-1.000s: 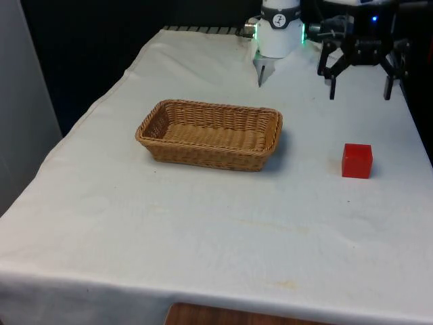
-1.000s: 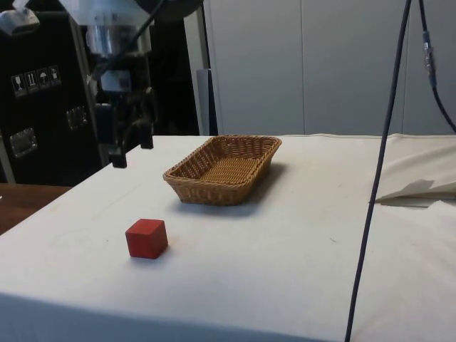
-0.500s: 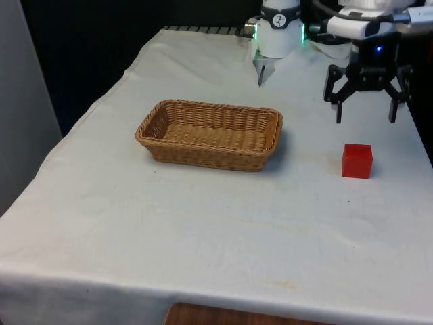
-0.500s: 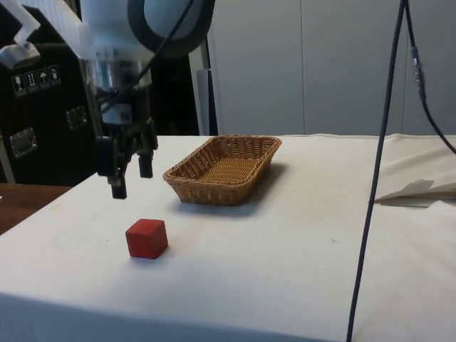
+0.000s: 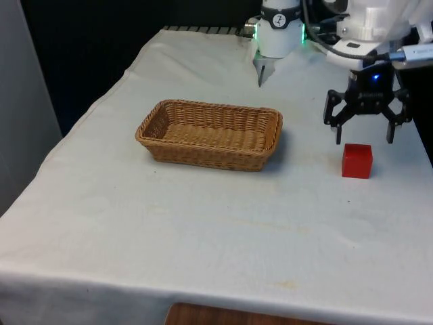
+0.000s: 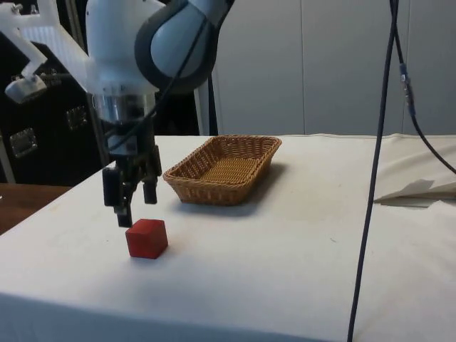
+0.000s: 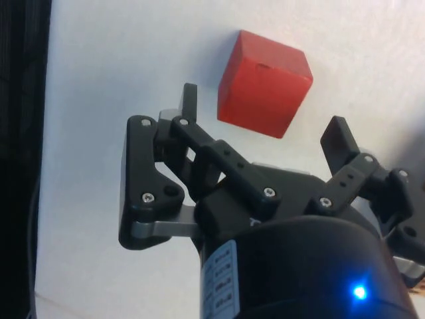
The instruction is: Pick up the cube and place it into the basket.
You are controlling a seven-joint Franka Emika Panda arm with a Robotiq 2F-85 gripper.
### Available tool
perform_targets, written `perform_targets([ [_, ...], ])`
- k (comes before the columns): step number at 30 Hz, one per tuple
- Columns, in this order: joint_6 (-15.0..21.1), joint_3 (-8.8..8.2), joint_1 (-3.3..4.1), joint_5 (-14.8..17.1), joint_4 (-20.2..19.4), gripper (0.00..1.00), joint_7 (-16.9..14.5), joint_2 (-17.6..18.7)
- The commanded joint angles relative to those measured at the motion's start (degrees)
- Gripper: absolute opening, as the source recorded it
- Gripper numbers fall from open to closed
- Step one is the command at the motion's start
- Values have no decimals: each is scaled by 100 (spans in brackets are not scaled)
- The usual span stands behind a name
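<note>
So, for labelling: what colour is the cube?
Red; the small solid cube shows best in the front view.

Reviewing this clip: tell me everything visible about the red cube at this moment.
The cube is solid red, matte, with clean edges and plain faces; the material looks like painted wood or plastic, though I cannot say which. It sits flat on the white cloth, toward the front view's right, well apart from the wicker basket. Nothing but the cloth touches it. The gripper hangs just above and slightly behind it, fingers spread wider than the cube, not yet around it.
</note>
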Motion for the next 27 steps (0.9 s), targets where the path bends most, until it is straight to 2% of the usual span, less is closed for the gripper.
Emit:
perform_targets([
  [1,103,-40,29,-57,6,100,46,80],
  [3,74,-6,0,-23,0,100,6,97],
  [4,183,-46,29,-69,11,100,46,178],
  [10,378,-63,29,-103,23,100,40,390],
  [11,309,-23,0,-63,11,100,0,355],
  [12,395,-63,29,-109,23,100,34,413],
  [14,435,-63,23,-120,34,100,34,458],
  [20,390,-29,0,-92,46,100,0,464],
  [26,413,-40,11,-103,57,100,17,481],
  [27,413,-34,11,-103,57,89,17,487],
])
